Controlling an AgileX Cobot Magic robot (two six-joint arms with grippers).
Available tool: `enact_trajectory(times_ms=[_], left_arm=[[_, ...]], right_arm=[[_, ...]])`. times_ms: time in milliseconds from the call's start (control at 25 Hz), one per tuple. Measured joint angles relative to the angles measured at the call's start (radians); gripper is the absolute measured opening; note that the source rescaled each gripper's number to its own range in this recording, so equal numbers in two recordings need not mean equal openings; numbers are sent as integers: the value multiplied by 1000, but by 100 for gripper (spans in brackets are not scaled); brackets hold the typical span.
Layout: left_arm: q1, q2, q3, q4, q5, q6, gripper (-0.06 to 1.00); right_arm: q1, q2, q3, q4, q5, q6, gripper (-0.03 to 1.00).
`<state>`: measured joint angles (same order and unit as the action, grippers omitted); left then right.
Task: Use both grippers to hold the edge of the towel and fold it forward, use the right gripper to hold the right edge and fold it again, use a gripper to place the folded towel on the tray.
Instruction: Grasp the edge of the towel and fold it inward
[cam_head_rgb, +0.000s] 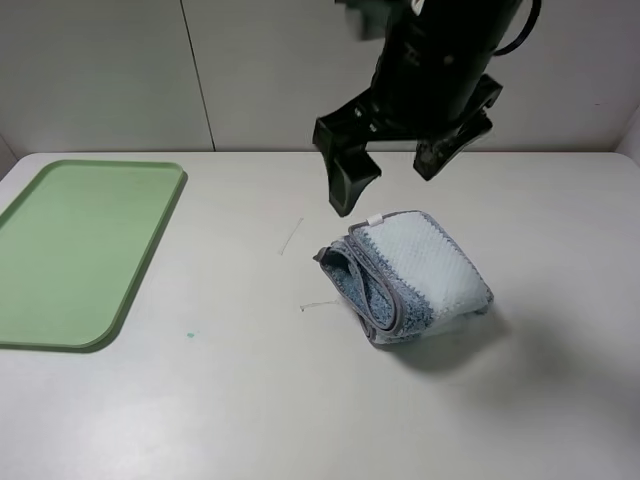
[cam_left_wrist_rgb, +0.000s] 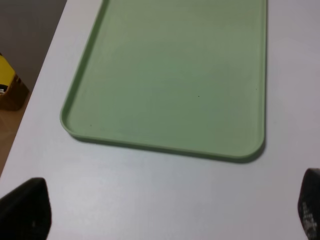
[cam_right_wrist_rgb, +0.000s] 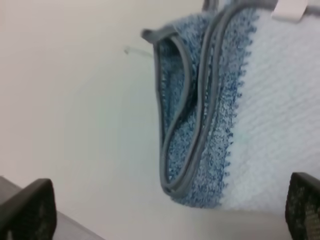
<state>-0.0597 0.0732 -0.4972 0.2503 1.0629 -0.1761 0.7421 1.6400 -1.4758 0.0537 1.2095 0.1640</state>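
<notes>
The towel (cam_head_rgb: 410, 275) lies folded into a small thick bundle on the white table, right of centre. Its pale striped face is up and its blue-grey layers and grey hem (cam_right_wrist_rgb: 172, 135) show along the left side. A small white tag (cam_head_rgb: 375, 220) sits at its far edge. My right gripper (cam_head_rgb: 395, 165) hovers open just above and behind the towel, touching nothing; its wrist view (cam_right_wrist_rgb: 165, 210) shows the towel (cam_right_wrist_rgb: 225, 110) between its spread fingertips. The light-green tray (cam_head_rgb: 80, 250) lies empty at the far left. My left gripper (cam_left_wrist_rgb: 167, 207) is open over the table beside the tray (cam_left_wrist_rgb: 175, 75); it is out of the exterior high view.
Two thin loose threads (cam_head_rgb: 291, 237) (cam_head_rgb: 318, 305) and a tiny green speck (cam_head_rgb: 190, 335) lie on the table between tray and towel. A pale wall stands behind the table. The left wrist view shows the table's edge with a yellow object (cam_left_wrist_rgb: 7, 82) on the floor beyond it.
</notes>
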Motion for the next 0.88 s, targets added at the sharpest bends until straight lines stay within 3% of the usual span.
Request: enact_trajectory(times_ms=[200, 880], left_arm=[[0, 0, 0, 0, 0, 0, 99], [0, 0, 0, 0, 0, 0, 99]], right_arm=[[0, -120, 56, 1, 1, -1, 100], [0, -804, 538, 2, 7, -1, 100]])
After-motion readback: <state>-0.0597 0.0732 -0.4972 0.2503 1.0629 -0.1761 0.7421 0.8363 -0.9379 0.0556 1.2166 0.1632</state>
